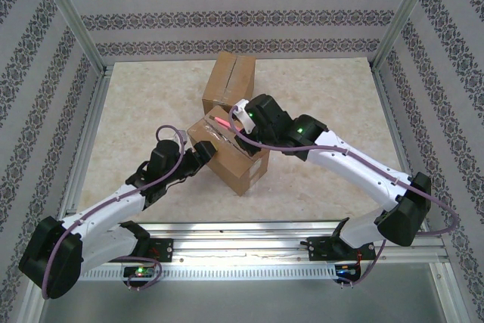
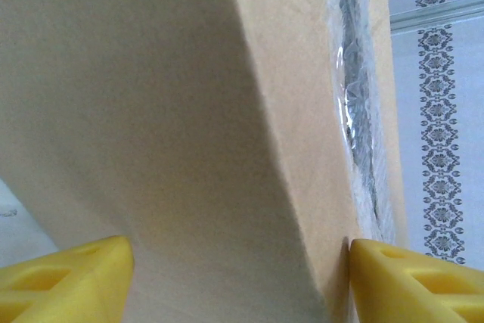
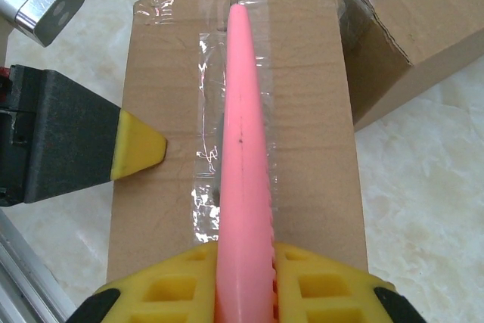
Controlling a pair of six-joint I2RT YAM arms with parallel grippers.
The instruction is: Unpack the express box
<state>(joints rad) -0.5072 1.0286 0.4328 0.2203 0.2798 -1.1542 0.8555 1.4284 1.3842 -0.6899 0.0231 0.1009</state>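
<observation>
Right end effector (image 3: 243, 262) clamps tapered pink tool (image 3: 243, 111) over taped box (image 3: 318, 134).

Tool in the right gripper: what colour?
Pink. The tool, clamped in the right gripper, shows best in the right wrist view.

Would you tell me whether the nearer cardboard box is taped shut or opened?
Shut: the box flaps lie flat, with clear tape over the top seam beneath the pink tool.
</observation>
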